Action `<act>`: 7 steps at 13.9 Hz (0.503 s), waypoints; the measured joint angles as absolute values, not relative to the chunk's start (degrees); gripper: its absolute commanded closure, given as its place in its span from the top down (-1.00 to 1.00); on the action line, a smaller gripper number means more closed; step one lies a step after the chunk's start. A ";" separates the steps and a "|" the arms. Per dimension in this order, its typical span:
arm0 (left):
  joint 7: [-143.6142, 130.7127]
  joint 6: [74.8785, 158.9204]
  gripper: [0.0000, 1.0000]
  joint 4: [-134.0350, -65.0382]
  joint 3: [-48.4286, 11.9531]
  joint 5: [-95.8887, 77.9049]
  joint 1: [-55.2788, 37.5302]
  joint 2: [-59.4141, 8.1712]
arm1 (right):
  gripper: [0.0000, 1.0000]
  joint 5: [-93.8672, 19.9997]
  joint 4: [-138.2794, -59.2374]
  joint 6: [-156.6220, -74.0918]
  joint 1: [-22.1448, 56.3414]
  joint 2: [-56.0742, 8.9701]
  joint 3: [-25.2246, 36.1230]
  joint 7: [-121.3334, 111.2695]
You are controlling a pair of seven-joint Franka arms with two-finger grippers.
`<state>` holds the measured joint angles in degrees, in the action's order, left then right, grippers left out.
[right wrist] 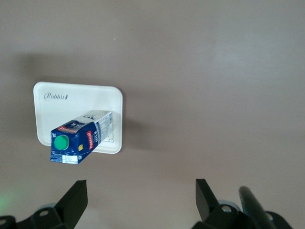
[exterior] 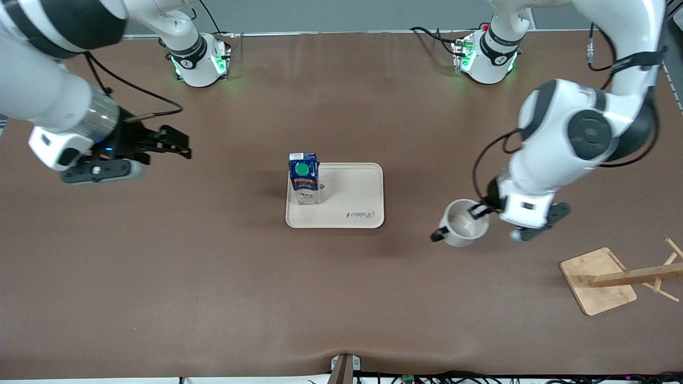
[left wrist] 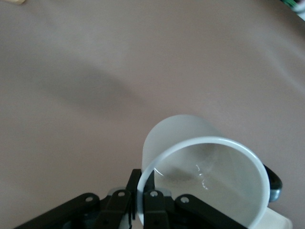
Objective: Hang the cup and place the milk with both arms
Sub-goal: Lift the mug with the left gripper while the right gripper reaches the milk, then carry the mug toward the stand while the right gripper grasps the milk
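The milk carton [exterior: 304, 178], dark blue and white with a green cap, stands upright on the cream tray [exterior: 357, 184] at the end toward the right arm. It also shows in the right wrist view [right wrist: 81, 138]. My right gripper [exterior: 179, 145] is open and empty above bare table toward the right arm's end. My left gripper [exterior: 476, 210] is shut on the rim of the white cup [exterior: 463, 222], held above the table between the tray and the rack. In the left wrist view the fingers [left wrist: 151, 187] pinch the cup's rim [left wrist: 190, 145]. The smiley face is hidden.
A wooden cup rack [exterior: 613, 277] with pegs on a square base lies at the left arm's end, nearer the front camera. The tray also shows in the right wrist view [right wrist: 52, 102]. Brown table surrounds everything.
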<state>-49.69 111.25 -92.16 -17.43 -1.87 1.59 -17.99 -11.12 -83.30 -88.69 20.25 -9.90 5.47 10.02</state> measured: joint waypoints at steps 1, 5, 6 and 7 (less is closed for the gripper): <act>-49.68 109.24 -1.00 -92.17 -17.45 -4.18 4.80 -17.45 | 1.00 -11.17 -83.32 -88.80 21.61 -10.86 5.44 10.44; -50.39 102.51 -1.00 -92.20 -17.49 -9.54 14.93 -15.36 | 1.00 -11.33 -83.43 -92.06 27.68 -14.95 5.38 17.78; -50.71 101.33 -1.00 -92.21 -17.51 -10.11 16.73 -14.76 | 1.00 -12.03 -83.47 -92.74 29.10 -15.97 5.36 19.23; -50.79 100.29 -1.00 -92.21 -17.52 -10.45 18.52 -14.23 | 1.00 -13.82 -83.51 -93.35 30.32 -17.12 5.36 20.93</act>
<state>-50.79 100.29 -92.21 -17.52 -10.45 18.52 -14.23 -13.82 -83.51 -93.35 30.32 -17.12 5.36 20.93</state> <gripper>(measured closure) 0.934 0.000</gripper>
